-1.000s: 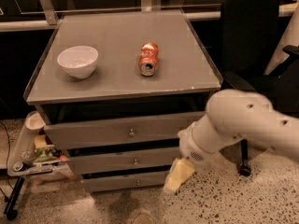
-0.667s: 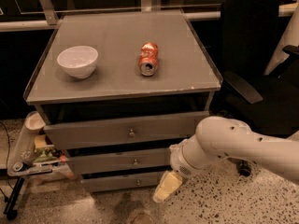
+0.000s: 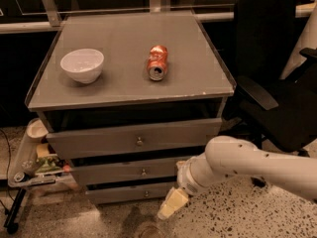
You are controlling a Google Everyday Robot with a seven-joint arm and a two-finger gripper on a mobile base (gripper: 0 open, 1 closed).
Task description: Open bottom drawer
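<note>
The bottom drawer (image 3: 124, 193) is the slimmest grey front at the foot of the grey cabinet, closed, with a tiny round metal knob (image 3: 146, 194) at its centre. Above it are the mid-sized drawer (image 3: 124, 173) and the tallest top drawer (image 3: 133, 139), both closed. My gripper (image 3: 169, 205) hangs from the white arm (image 3: 237, 165) that enters from the right. It is low, just right of and slightly below the bottom drawer's knob, close in front of the drawer's right part.
A white bowl (image 3: 82, 65) and a red soda can (image 3: 157, 62) lying on its side sit on the cabinet top (image 3: 124, 38). A black office chair (image 3: 277, 83) stands to the right. A small cart with clutter (image 3: 34, 162) stands at the left. Speckled floor lies below.
The arm has moved left and down, bringing the gripper from the right side of the lower drawers toward the bottom drawer's centre. The drawers stay closed.
</note>
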